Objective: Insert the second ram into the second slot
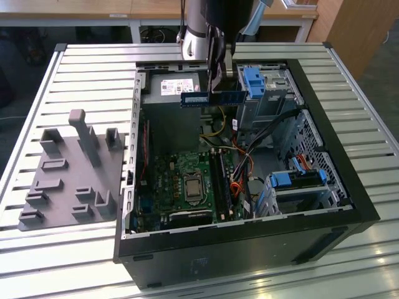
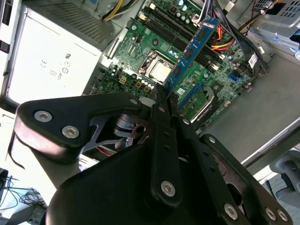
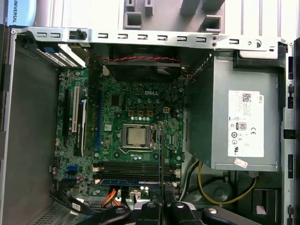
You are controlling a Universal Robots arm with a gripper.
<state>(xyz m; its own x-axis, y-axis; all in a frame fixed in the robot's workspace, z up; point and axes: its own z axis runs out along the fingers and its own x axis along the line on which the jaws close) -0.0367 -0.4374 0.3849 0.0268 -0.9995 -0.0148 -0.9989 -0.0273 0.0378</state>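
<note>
The ribbed silver table [image 1: 81, 81] is lightly shiny metal. At the exterior view's left, the grey moulded fixture tray [image 1: 111, 171] seems matt plastic. The black tower case [image 1: 249, 249] is matt. The blue circuit-board stick [image 1: 196, 98] is smooth and faintly glossy. The grey power-supply box [image 3: 211, 117] is dull sheet metal with a white paper label [image 3: 245, 123].

The second ram [image 1: 196, 98] hangs above the motherboard [image 1: 177, 173].

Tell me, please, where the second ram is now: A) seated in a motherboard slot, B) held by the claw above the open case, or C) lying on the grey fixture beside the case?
B: the claw grips the second ram in mid-air over the open case, well clear of the motherboard.
</note>
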